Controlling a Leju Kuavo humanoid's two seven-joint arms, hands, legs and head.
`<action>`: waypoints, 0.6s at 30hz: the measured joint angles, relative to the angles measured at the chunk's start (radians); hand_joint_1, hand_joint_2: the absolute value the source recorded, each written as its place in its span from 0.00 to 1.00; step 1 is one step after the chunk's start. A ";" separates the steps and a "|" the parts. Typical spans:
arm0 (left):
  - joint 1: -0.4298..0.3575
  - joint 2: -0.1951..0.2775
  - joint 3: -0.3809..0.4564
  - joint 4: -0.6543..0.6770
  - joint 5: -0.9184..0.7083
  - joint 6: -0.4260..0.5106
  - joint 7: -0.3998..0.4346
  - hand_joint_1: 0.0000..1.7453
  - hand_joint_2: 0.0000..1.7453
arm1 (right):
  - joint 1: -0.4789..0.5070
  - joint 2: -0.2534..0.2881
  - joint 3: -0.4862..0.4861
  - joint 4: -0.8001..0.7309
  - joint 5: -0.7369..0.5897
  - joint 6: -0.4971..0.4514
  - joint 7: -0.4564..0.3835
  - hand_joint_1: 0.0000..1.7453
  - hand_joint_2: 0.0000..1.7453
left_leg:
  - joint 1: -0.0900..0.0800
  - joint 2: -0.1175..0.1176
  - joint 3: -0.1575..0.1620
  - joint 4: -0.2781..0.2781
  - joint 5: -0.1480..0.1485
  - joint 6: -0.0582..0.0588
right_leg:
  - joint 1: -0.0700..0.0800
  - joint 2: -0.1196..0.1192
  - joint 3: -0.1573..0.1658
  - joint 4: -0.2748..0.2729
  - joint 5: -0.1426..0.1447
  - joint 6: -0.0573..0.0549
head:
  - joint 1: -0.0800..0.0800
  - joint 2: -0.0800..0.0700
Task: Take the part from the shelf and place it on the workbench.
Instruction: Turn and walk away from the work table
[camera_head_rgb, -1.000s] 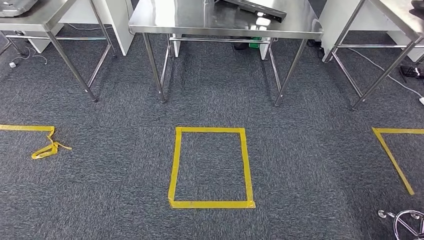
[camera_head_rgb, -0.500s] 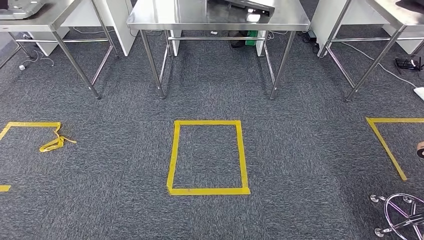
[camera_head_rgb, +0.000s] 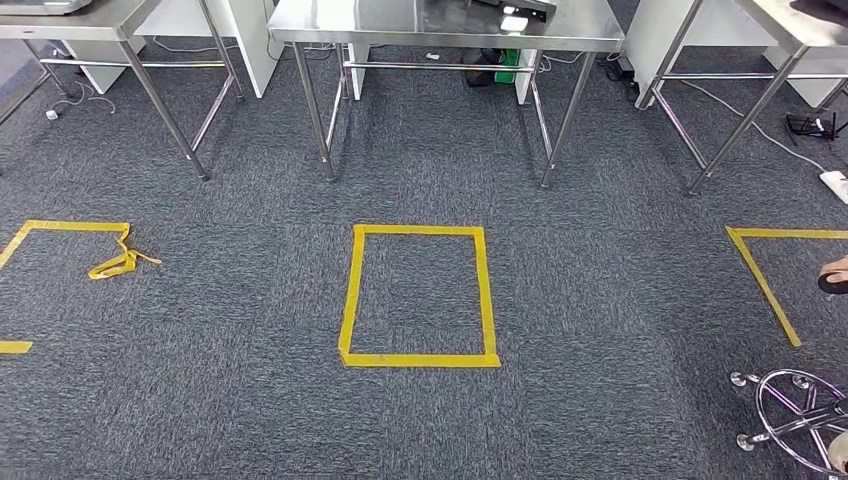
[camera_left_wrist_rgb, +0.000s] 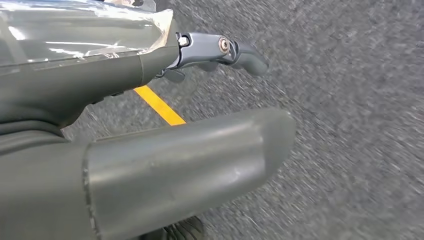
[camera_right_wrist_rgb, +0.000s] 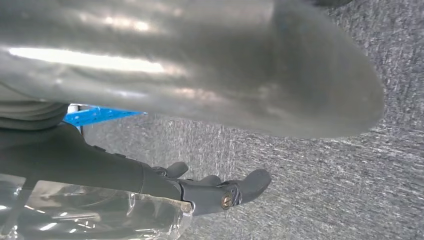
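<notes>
No part or shelf is in sight. A steel workbench (camera_head_rgb: 400, 25) stands ahead at the top of the head view, with a dark object (camera_head_rgb: 510, 8) on it. My left hand (camera_left_wrist_rgb: 150, 150) hangs over the carpet. Its thick thumb and its darker fingers (camera_left_wrist_rgb: 220, 50) are apart, with bare floor between them. My right hand (camera_right_wrist_rgb: 200, 75) hangs the same way, fingers (camera_right_wrist_rgb: 225, 192) stretched out and nothing between them and the thumb. A glossy clear film (camera_left_wrist_rgb: 75, 35) lies along the far side of each hand; I cannot tell what it is.
A yellow tape rectangle (camera_head_rgb: 350, 290) marks the carpet ahead, between partial ones at left (camera_head_rgb: 60, 226) and right (camera_head_rgb: 765, 285). Loose tape (camera_head_rgb: 118, 262) lies on the left. Steel tables (camera_head_rgb: 90, 20) flank the workbench. A chair base (camera_head_rgb: 795, 420) and a person's shoe (camera_head_rgb: 833, 278) are at right.
The whole picture has shifted: tables and tape marks sit higher in the frame, so the camera has moved. A shoe has come into view at the right edge, and more of the chair base.
</notes>
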 joint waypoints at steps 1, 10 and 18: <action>-0.013 0.001 0.000 0.000 0.001 0.004 0.004 0.00 0.00 | -0.004 0.000 0.002 0.000 -0.004 -0.001 0.002 0.00 0.00 | 0.004 0.001 -0.005 0.004 0.004 -0.005 | -0.005 -0.004 0.048 -0.068 0.018 0.014 | 0.000 0.000; -0.043 0.006 -0.003 -0.007 0.027 0.002 -0.003 0.00 0.00 | -0.014 0.007 -0.004 -0.001 -0.064 -0.028 -0.034 0.00 0.00 | 0.014 0.004 -0.063 0.135 -0.070 -0.054 | -0.002 0.008 0.117 -0.221 0.073 -0.049 | -0.008 0.000; -0.042 0.007 -0.015 -0.011 0.033 0.003 -0.009 0.00 0.00 | -0.009 0.013 -0.017 -0.001 -0.088 -0.047 -0.046 0.00 0.00 | 0.005 -0.070 -0.008 0.090 -0.033 -0.015 | 0.025 0.071 0.103 -0.217 0.086 -0.061 | -0.008 0.000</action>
